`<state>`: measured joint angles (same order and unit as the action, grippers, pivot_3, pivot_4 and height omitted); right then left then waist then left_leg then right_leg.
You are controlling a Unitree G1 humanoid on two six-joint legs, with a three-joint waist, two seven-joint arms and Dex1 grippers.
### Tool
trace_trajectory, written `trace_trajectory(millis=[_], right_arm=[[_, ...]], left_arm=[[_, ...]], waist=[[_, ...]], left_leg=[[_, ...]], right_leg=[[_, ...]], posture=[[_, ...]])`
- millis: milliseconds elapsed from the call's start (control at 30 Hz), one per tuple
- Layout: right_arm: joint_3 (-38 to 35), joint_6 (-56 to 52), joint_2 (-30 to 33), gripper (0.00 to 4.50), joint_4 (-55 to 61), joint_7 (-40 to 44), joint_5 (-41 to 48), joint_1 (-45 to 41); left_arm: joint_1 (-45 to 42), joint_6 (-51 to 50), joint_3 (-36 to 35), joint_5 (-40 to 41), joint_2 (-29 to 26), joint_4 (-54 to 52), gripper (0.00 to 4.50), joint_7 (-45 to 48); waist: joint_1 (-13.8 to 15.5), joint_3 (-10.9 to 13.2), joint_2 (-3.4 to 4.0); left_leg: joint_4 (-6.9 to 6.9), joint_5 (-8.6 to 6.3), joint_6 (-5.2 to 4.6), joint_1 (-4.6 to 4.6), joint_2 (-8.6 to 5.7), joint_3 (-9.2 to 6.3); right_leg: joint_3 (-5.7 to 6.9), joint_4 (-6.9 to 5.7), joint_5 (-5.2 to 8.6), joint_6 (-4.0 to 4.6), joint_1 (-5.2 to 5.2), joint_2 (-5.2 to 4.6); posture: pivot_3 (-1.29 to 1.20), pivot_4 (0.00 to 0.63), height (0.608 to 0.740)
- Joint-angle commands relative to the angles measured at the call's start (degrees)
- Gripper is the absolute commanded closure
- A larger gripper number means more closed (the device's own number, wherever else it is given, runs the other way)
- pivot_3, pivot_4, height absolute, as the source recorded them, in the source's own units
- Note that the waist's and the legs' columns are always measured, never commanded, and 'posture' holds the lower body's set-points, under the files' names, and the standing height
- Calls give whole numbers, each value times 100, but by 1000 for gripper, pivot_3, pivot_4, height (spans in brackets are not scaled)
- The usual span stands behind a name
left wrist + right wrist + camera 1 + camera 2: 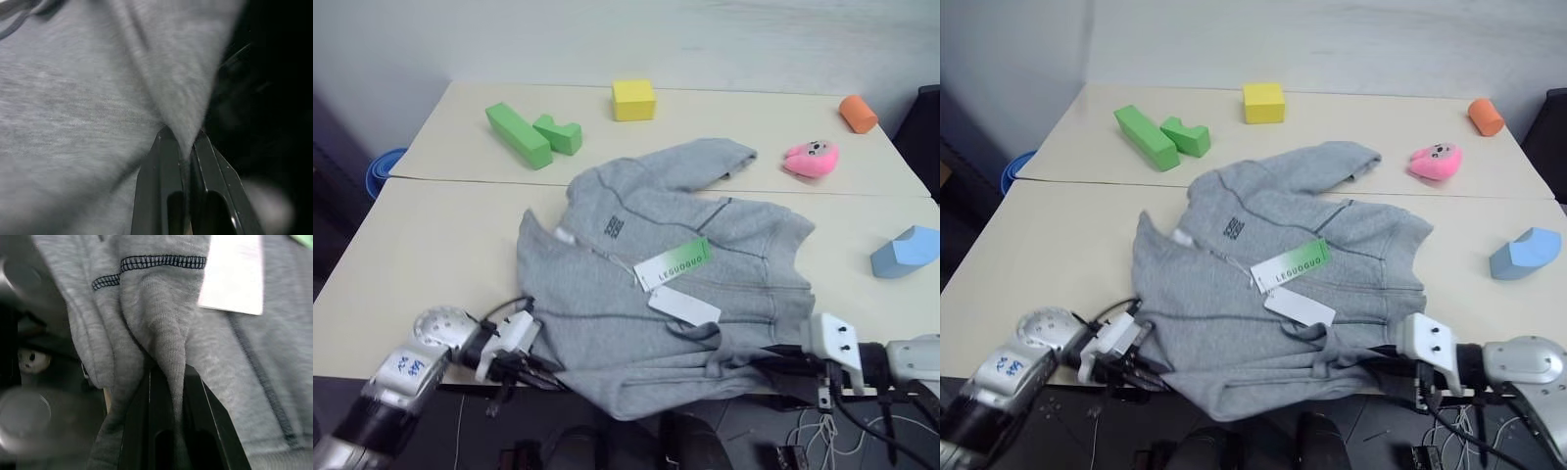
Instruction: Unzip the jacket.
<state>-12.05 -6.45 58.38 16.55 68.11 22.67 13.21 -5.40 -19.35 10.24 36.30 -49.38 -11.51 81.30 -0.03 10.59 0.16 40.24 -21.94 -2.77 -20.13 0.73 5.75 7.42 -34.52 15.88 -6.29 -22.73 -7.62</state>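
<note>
Both tools (183, 147) (168, 369) pinch the jacket's (705, 294) near side overhanging the table (431, 245) edge.

Two pale tables (431, 245) are set edge to edge. On the far one, a long green block (518, 135) is laid just beside a notched green block (558, 134), with a yellow cube (633, 100) further along, an orange cylinder (858, 114) near the far corner and a pink plush toy (811, 158) at the seam. A blue block (906, 252) is placed on the near table. A blue round object (382, 171) is seen on the floor.

Heather-grey jacket (705, 294) (dark seams), green-white tag (674, 262), yellow block (633, 99), pink toy (811, 158).
</note>
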Motion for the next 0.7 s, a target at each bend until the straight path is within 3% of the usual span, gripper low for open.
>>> trace_trajectory(millis=[33, 300, 367, 467, 700], right_arm=[[-605, 625, 345, 4500, -1549, 3, -555, -176], [-382, 1835, 416, 4500, -2859, -125, -902, -872], [-437, 1491, 395, 4500, -2886, -131, -709, -924], [-774, 843, 407, 3824, -2355, 149, -107, -573], [-2132, -1033, 404, 1574, -331, 319, 997, 483]], left_arm=[[317, -1053, -328, 741, -57, -822, 4442, -585], [615, -810, -98, 306, 478, -1487, 4442, -1296], [669, -700, -84, 173, 503, -1503, 4442, -1362], [656, -841, -327, 170, 369, -1487, 3888, -1582], [467, -1460, -1625, 954, -488, -1151, 1802, -1124]], waist=[[35, 7, 15], [52, 10, 44], [62, 10, 44], [144, 12, 48], [140, 15, 68]], left_leg=[[2, 2, 5, 3, 1, -21], [-4, 9, 24, 3, 3, -26], [-3, 11, 23, 2, 1, -25], [-3, 12, 23, 2, 1, -26], [-3, 8, 26, -5, 9, -40]], right_leg=[[3, 15, 0, 0, 15, -5], [20, 10, 3, 7, 17, 11], [22, 9, 3, 7, 17, 19], [22, 10, 4, 7, 17, 17], [25, 44, 5, 11, 19, -4]], posture=[[0, 150, 740], [0, 150, 740], [0, 150, 740], [0, 150, 740], [0, 150, 740]])
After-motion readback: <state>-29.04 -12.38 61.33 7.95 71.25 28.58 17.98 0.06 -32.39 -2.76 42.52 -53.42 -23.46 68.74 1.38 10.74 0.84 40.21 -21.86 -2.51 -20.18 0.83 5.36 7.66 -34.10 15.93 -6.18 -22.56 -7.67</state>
